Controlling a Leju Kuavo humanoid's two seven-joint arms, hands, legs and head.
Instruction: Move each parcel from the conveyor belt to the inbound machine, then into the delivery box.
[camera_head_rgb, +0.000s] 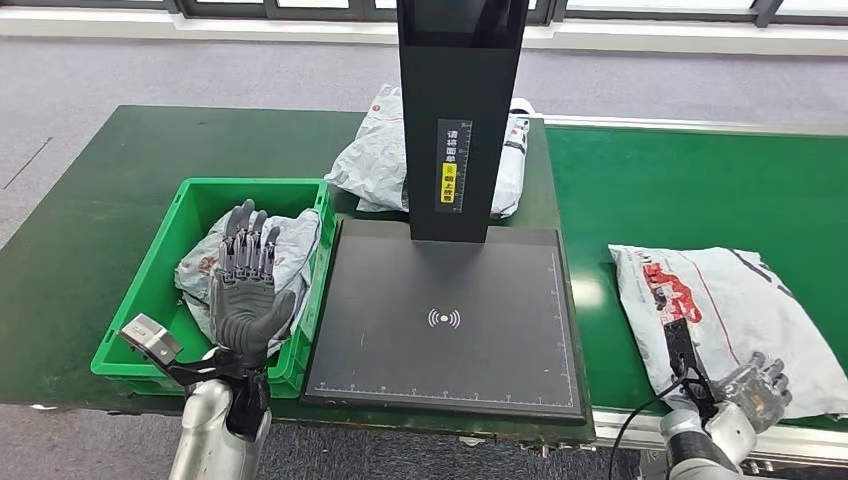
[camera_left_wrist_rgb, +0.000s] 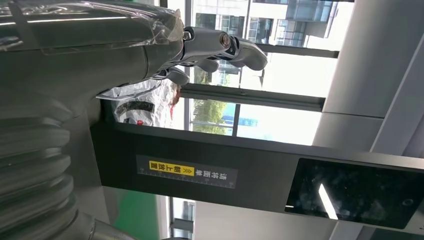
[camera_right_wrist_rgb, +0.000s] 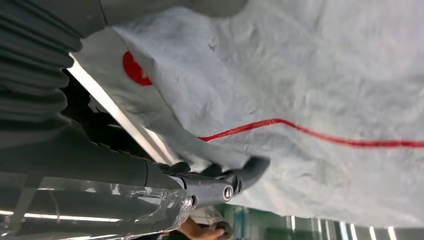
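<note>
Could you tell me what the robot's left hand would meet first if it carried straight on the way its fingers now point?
Probably nothing on the table, as its fingers point up and away from the crumpled grey plastic parcel in the green plastic crate: the left hand hovers open above it, though its height is unclear.

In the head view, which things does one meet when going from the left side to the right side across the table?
Green crate with a grey parcel inside and the open left hand over it → black scanner plate with its post → grey parcel on the belt → right hand at that parcel's near edge.
</note>
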